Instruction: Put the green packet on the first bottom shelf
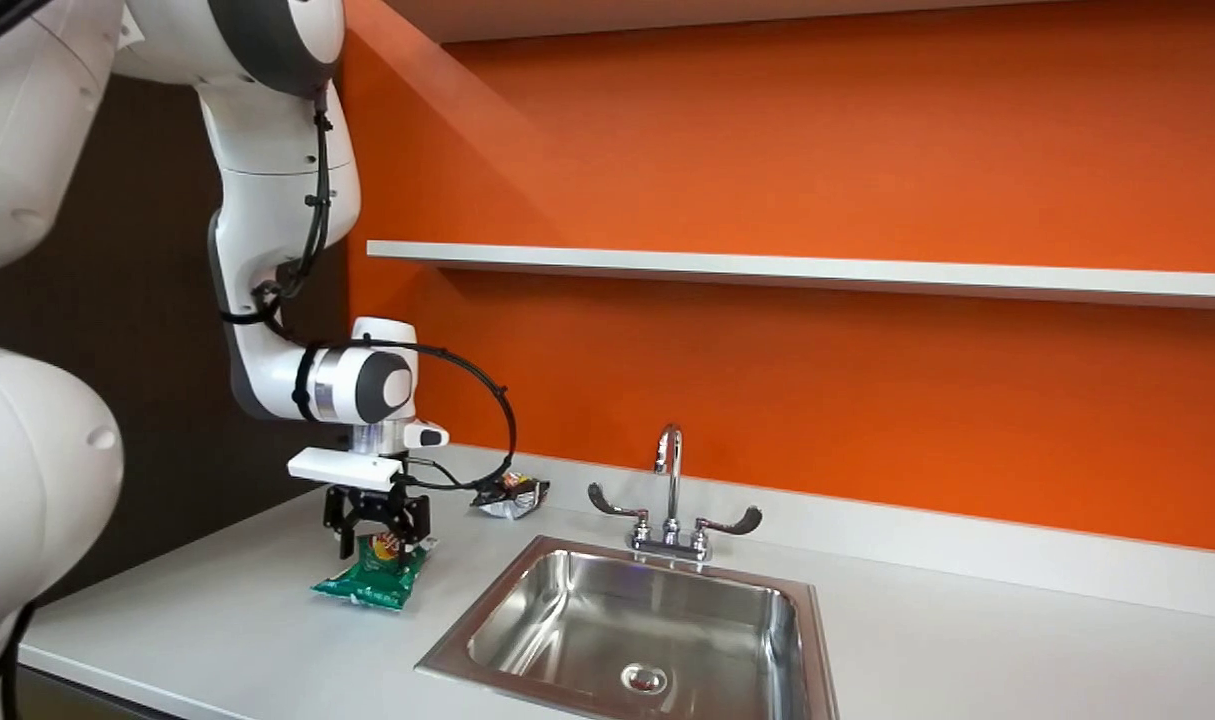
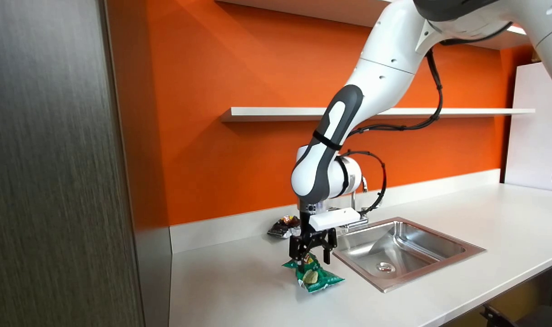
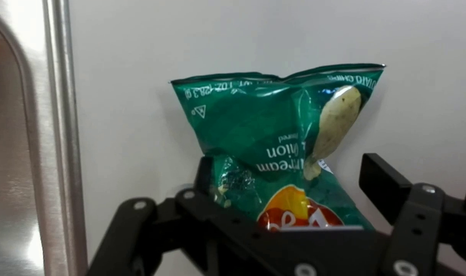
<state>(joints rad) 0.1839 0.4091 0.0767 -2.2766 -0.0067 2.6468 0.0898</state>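
Note:
The green packet (image 1: 367,585) lies on the pale countertop left of the sink, and it also shows in an exterior view (image 2: 320,278). My gripper (image 1: 375,553) points down over it, open, with its fingers low on either side of the packet. In the wrist view, the packet (image 3: 252,119) lies between the spread fingers of the gripper (image 3: 292,172). The left finger is at the packet's edge, perhaps touching; the right finger stands apart from it. The packet's near end is hidden by the gripper body. The white shelf (image 1: 767,268) runs along the orange wall, also in an exterior view (image 2: 276,112).
A steel sink (image 1: 817,640) is set in the countertop (image 1: 217,610), with a faucet (image 1: 673,490) behind it. A dark, silvery packet (image 1: 512,496) lies at the back by the wall. A dark panel (image 2: 57,181) stands at the counter's end.

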